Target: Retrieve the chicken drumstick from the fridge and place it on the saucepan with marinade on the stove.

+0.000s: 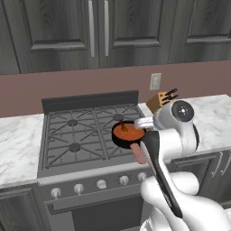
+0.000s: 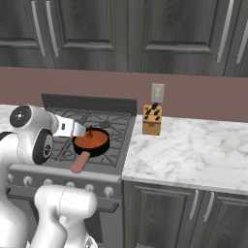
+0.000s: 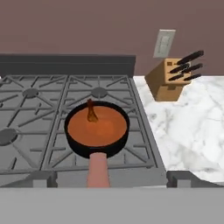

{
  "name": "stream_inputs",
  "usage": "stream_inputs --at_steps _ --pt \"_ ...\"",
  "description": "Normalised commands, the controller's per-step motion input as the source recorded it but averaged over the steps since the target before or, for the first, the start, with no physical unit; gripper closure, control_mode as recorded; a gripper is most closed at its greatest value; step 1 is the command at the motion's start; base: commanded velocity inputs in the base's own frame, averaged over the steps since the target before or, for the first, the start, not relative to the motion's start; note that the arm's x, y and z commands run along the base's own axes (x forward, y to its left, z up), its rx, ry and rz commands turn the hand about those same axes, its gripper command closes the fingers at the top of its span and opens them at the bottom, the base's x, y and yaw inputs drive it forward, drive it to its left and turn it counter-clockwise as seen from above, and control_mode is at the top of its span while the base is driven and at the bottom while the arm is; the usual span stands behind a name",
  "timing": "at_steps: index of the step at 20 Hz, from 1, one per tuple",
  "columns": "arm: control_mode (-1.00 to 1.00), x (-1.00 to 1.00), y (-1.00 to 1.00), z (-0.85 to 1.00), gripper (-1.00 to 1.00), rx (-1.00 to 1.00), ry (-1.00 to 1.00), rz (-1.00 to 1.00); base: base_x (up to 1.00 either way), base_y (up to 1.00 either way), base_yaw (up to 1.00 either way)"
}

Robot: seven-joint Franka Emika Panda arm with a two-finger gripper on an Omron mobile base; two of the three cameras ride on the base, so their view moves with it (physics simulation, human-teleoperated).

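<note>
- Sitting in the saucepan (image 3: pixel 97 129) on the stove (image 3: pixel 39 131), at the front right burner near the stove's right edge: drumstick (image 3: pixel 91 113), reddish-brown, thin end poking up out of the orange marinade toward the pan's back rim.
- Judging from that: placement looks done, with only a clean retreat left.
- Standing wide apart and holding nothing: gripper (image 3: pixel 111 179), its two dark fingertips (image 3: pixel 41 178) low in the hand view on either side of the pan's pale handle (image 3: pixel 99 170), which points at the stove's front edge.
- Lying ahead of and beyond the fingers, well clear of both tips, not between them: drumstick, with the pan's near rim and handle in the gap instead.
- Risking a knock on the handle: any sideways swing or drop of the hand while that handle sits between the tips could spin or drag the pan toward the front edge and slop marinade on the grates.
- Risking a tip-over of the meat: upright thin end looks loosely propped, so a jolt to the pan could roll it flat or over the rim.
- Risking a brush with the knife block (image 3: pixel 168 78) near the counter's back edge, just right of the stove, if the arm swings right on leaving.
- Cannot tell from these views how high the tips hang above the handle.
</note>
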Motion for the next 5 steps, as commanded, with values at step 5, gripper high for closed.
stream_inputs --at_steps 5 --pt "-1.0 -1.0 -0.18 0.17 -1.0 -0.08 0.27 0.0 0.0 0.0 0.0"
